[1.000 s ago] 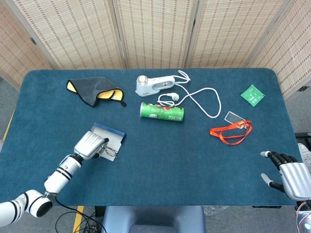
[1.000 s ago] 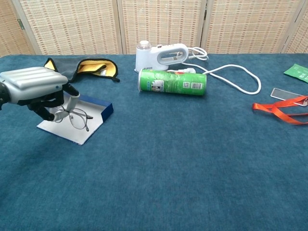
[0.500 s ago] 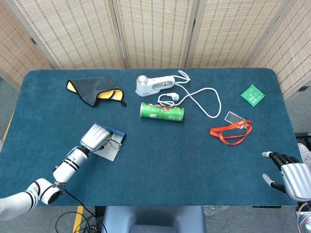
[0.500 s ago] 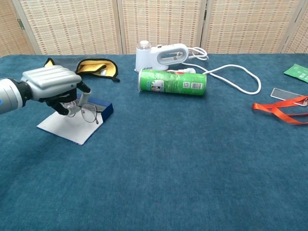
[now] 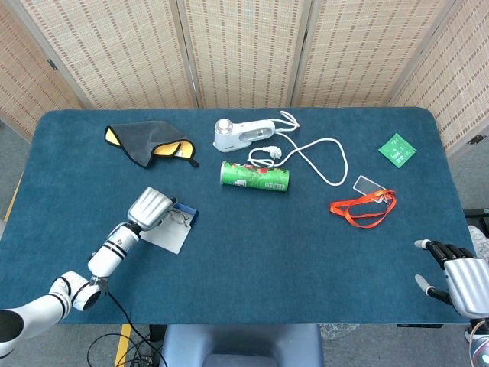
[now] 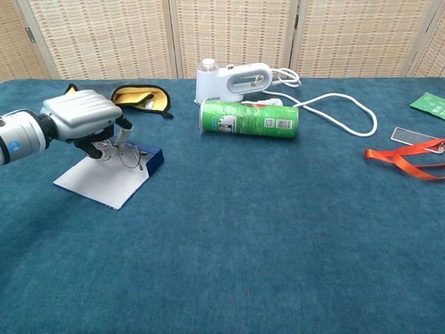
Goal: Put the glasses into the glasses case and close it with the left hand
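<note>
Chest view shows the left robot hand [image 6: 83,120] holding thin wire-framed glasses [image 6: 128,154] over the open blue-edged glasses case [image 6: 111,177], its flat white lid lying on the teal felt-covered counter [image 6: 264,229], broad bare cloth in front. Right robot hand [image 5: 458,275], fingers spread, empty, sits at the near right edge.

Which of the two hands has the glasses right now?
The left hand, holding the glasses over the case; the right hand is empty at the table's edge.
</note>
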### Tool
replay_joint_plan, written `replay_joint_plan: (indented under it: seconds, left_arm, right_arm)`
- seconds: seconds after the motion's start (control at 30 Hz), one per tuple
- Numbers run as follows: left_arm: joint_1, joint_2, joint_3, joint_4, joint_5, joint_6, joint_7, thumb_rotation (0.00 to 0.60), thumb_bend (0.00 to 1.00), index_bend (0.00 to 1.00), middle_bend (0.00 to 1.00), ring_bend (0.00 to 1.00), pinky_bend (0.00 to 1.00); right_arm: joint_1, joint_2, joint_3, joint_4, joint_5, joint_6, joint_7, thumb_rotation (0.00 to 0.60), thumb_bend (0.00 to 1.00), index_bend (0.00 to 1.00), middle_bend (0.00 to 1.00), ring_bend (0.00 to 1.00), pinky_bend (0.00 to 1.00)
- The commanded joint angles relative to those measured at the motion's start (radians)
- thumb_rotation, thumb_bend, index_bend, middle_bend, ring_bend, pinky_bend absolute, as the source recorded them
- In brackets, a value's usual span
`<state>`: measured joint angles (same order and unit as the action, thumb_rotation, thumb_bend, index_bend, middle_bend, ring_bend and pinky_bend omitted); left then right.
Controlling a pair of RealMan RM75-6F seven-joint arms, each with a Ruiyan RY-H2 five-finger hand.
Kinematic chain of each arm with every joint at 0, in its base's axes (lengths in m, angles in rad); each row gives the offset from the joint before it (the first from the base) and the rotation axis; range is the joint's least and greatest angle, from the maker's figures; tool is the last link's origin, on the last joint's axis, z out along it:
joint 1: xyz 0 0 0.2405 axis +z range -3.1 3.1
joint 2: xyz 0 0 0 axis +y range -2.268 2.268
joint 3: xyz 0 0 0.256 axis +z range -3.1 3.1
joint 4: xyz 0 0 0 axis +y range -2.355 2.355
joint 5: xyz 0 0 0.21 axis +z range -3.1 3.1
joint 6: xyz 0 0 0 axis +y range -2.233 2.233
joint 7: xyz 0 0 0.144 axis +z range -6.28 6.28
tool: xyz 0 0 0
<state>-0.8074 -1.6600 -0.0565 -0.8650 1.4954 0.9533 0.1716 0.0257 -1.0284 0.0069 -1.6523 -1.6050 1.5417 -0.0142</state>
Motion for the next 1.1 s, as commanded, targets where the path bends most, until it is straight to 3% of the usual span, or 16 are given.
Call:
replay_joint_plan:
  seconds: [0.03, 0.23, 0.47, 0.63, 0.8, 0.97, 1.1]
  left_arm:
    - [0.002, -0.014, 0.006, 0.027, 0.004, 0.005, 0.006, 0.6, 0.48, 0.63, 0.92, 0.91, 0.94]
    - [0.012, -0.022, 0.008, 0.047, -0.005, 0.006, 0.029, 0.6, 0.48, 0.55, 0.91, 0.9, 0.94]
    - [0.03, -0.018, -0.008, 0.029, -0.024, 0.033, 0.06, 0.6, 0.44, 0.31, 0.9, 0.89, 0.94]
    - [0.042, 0.002, -0.024, -0.024, -0.047, 0.046, 0.079, 0.6, 0.41, 0.22, 0.89, 0.88, 0.94]
    - [0.072, 0.055, -0.024, -0.137, -0.065, 0.06, 0.082, 0.6, 0.41, 0.25, 0.89, 0.88, 0.94]
    - [0.093, 0.127, -0.003, -0.277, -0.094, 0.017, 0.113, 0.6, 0.41, 0.33, 0.89, 0.88, 0.93]
    - [0.096, 0.154, 0.005, -0.34, -0.117, -0.015, 0.149, 0.6, 0.41, 0.33, 0.88, 0.87, 0.93]
  right_arm:
    - [0.002, 0.001, 0.001, -0.003, -0.001, -0.002, -0.003, 0.6, 0.21, 0.3, 0.37, 0.42, 0.44]
    - [0.005, 0.002, 0.002, -0.009, -0.001, -0.008, -0.01, 0.6, 0.21, 0.3, 0.37, 0.42, 0.44]
    - [0.006, 0.002, 0.002, -0.013, -0.003, -0.009, -0.015, 0.6, 0.21, 0.3, 0.37, 0.43, 0.44]
    - [0.005, 0.002, 0.003, -0.014, -0.003, -0.007, -0.015, 0.6, 0.21, 0.3, 0.37, 0.43, 0.44]
    - [0.001, 0.005, 0.003, -0.012, 0.0, -0.002, -0.011, 0.6, 0.21, 0.3, 0.37, 0.43, 0.44]
    - [0.002, 0.001, 0.002, -0.006, 0.0, -0.007, -0.005, 0.6, 0.21, 0.3, 0.37, 0.43, 0.44]
    - [0.004, -0.002, 0.004, -0.002, -0.001, -0.009, -0.002, 0.6, 0.21, 0.3, 0.37, 0.43, 0.44]
